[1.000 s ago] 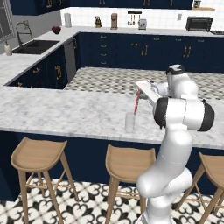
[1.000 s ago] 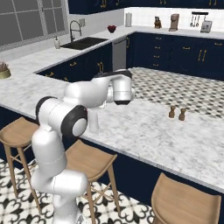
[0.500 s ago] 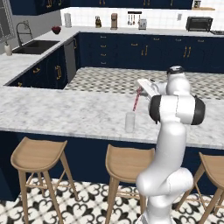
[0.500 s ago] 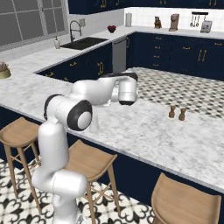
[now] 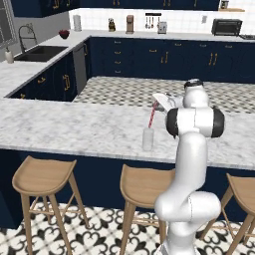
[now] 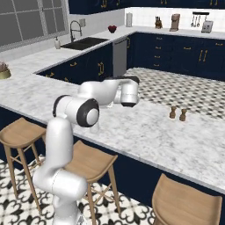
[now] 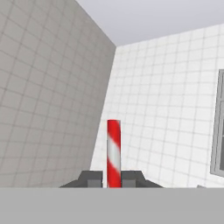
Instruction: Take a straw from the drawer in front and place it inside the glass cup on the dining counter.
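The two-finger gripper [image 7: 112, 179] is closed around the thin red straw with white stripes [image 7: 113, 153], which stands up between its two dark fingertips [image 7: 91, 178]. In the left base view the straw [image 5: 152, 114] hangs tilted, with its lower end just over the small clear glass cup [image 5: 148, 139], which stands on the white-grey marbled dining counter [image 5: 74, 129], above the wooden stools [image 5: 144, 184].

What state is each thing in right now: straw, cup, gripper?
straw: tilted, lower end just over the cup, upper end held between the fingers.
glass cup: upright on the dining counter.
gripper: shut on the straw, hanging above the cup.
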